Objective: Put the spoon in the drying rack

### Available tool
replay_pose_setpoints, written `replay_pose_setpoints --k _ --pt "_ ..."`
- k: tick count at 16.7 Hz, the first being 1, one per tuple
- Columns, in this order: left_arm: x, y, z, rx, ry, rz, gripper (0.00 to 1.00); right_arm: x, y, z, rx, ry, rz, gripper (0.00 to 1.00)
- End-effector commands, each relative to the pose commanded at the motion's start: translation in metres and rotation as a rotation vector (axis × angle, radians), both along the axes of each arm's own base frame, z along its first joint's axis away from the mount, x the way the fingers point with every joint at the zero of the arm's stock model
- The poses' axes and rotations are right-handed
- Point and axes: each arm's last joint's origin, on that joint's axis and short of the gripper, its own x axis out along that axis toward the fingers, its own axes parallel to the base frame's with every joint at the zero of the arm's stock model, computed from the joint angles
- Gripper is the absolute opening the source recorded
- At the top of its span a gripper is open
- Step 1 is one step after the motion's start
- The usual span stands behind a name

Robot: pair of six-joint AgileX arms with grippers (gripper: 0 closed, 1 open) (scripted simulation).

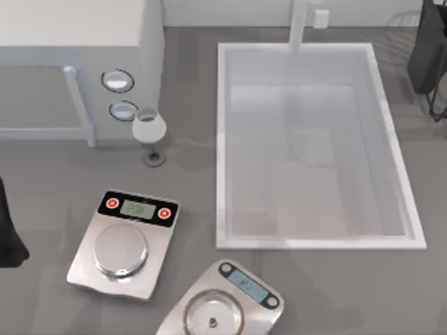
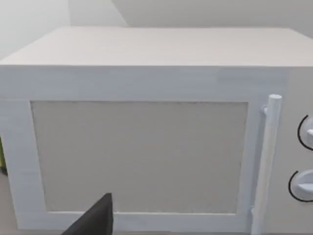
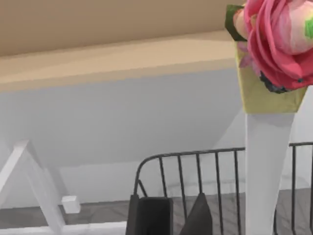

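The spoon is out of view. The drying rack (image 1: 404, 21), a frame of thin dark wires, stands at the table's far right corner beyond the sink. My right gripper (image 1: 427, 52) is in front of it. In the right wrist view the rack's upright wires (image 3: 195, 169) rise just past the right gripper (image 3: 176, 208), and nothing shows in its grasp. My left arm (image 1: 7, 234) is parked at the left edge, and its gripper (image 2: 93, 220) faces the microwave door.
A big white sink basin (image 1: 223, 139) with a faucet (image 1: 299, 24) fills the middle right. The microwave (image 1: 77, 42) is at the far left, with a wine glass (image 1: 149, 132) in front. Two scales (image 1: 126, 244) (image 1: 223, 303) lie near the front. A pink flower (image 3: 274, 39) stands by the rack.
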Motion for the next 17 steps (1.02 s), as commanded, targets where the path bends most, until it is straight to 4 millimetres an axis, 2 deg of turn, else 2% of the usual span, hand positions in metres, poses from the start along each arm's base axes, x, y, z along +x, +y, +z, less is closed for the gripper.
replay_pose_setpoints --k 4,10,13,15,17 --pt "0.000 0.000 0.000 0.000 0.000 0.000 1.00 -0.027 -0.014 0.018 -0.119 -0.164 -0.047 0.00" --pt "0.000 0.000 0.000 0.000 0.000 0.000 1.00 -0.028 -0.015 0.020 -0.128 -0.177 -0.051 0.00" --pt "0.000 0.000 0.000 0.000 0.000 0.000 1.00 -0.009 -0.024 0.012 -0.127 -0.176 -0.048 0.00" --pt "0.000 0.000 0.000 0.000 0.000 0.000 1.00 0.018 -0.034 -0.002 -0.126 -0.172 -0.049 0.00" --pt "0.000 0.000 0.000 0.000 0.000 0.000 1.00 0.052 -0.044 -0.024 -0.128 -0.172 -0.050 0.00"
